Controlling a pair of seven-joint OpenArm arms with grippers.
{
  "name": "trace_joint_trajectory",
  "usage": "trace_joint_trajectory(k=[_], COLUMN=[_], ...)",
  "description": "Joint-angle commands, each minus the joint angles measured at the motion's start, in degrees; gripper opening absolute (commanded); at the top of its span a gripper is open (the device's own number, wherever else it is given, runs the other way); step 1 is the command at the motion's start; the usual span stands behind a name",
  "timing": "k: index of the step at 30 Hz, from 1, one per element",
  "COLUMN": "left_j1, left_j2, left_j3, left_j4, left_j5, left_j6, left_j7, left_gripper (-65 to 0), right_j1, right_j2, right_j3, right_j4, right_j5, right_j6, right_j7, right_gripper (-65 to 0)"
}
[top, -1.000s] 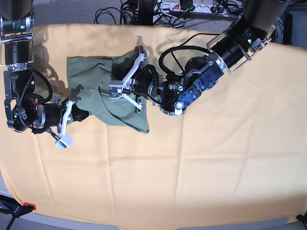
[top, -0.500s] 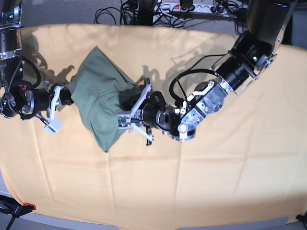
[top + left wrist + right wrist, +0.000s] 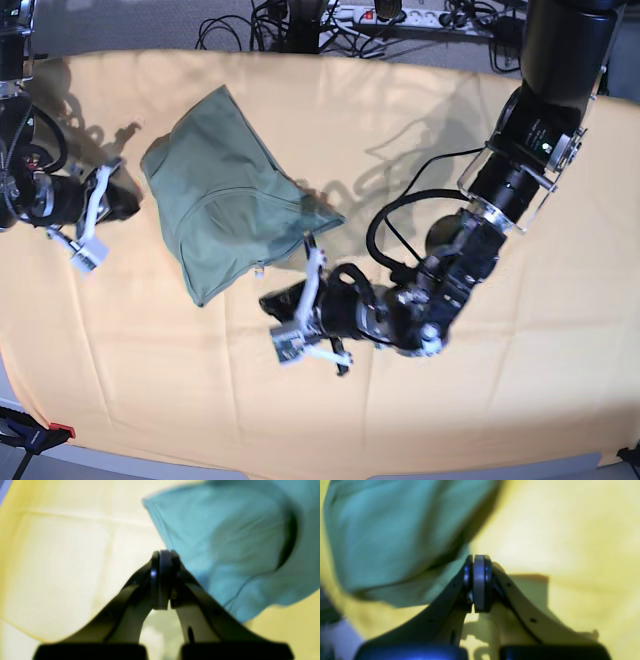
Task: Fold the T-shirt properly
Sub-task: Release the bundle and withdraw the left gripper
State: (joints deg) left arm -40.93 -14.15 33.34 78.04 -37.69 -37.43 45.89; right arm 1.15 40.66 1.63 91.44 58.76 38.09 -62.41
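Note:
The sage-green T-shirt [image 3: 225, 200] lies folded in a rough wedge on the yellow-orange cloth, left of centre. My right gripper [image 3: 128, 200] is shut just off the shirt's left edge, holding nothing. In the right wrist view its pads [image 3: 478, 580] press together, with the T-shirt [image 3: 395, 530] up and to the left. My left gripper [image 3: 268, 300] is shut and empty, a little in front of the shirt's near edge. In the left wrist view its pads [image 3: 161, 580] meet, with the T-shirt [image 3: 225, 542] at the upper right.
The yellow-orange cloth [image 3: 480, 400] covers the whole table. Cables and a power strip [image 3: 400, 15] lie beyond the far edge. A red clamp [image 3: 55, 432] holds the cloth at the front left corner. The left arm's body [image 3: 450, 270] stretches across the right half.
Both grippers have let go of the T-shirt and drawn back. The left one moved toward the front, the right one toward the left. The shirt now lies flat on the cloth.

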Motion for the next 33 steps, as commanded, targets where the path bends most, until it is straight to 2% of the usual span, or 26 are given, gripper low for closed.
trace_joint_trajectory(k=[1, 4, 9, 14, 16, 22, 26, 30, 33], left_j1=[-1.33, 0.00, 2.14, 5.05, 6.03, 7.78, 9.18, 10.14, 10.86], left_j2=[-0.22, -0.46, -1.57, -4.79, -5.73, -8.26, -9.20, -9.20, -9.18], left_j3=[-3.15, -10.99, -19.08, -20.39, -20.39, -20.35, -20.35, -20.35, -20.33], left_j4=[0.81, 0.79, 0.79, 0.81, 0.81, 0.81, 0.81, 0.81, 0.81], left_j5=[-4.24, -14.25, -24.24, -26.64, -27.56, -30.95, -33.77, -33.77, -33.77], left_j6=[-1.20, -2.57, -2.57, -2.57, -2.57, -2.57, -2.57, -2.57, -2.57], left_j7=[0.28, 6.05, 10.71, 10.78, 11.02, 12.04, 14.64, 14.62, 14.62], left_gripper=[-65.0, -65.0, -65.0, -65.0, -65.0, -65.0, -65.0, -65.0, -65.0], right_j1=[1.05, 1.07, 1.38, 1.40, 1.33, 0.33, -3.34, -6.69, -9.31], right_j2=[1.20, 1.05, -1.22, -4.81, -5.49, -5.55, -5.55, -5.55, -5.55], right_j3=[1.29, 1.70, 1.70, 1.70, 1.70, 1.75, 2.82, 5.66, 9.57], right_j4=[0.74, 0.31, -2.40, -6.25, -7.10, -7.17, -7.04, -5.14, -2.67], right_j5=[0.72, 0.79, 0.70, -3.74, -3.08, 6.84, 11.91, 15.69, 22.34], right_j6=[-0.17, 0.59, 1.91, 1.91, 1.91, 1.91, 1.91, 1.91, 1.91], right_j7=[0.96, 1.60, 4.46, 6.73, 6.08, -1.95, -3.48, -6.40, -10.45], right_gripper=[-65.0, -65.0, -65.0, -65.0, -65.0, -65.0, -65.0, -65.0, -65.0])
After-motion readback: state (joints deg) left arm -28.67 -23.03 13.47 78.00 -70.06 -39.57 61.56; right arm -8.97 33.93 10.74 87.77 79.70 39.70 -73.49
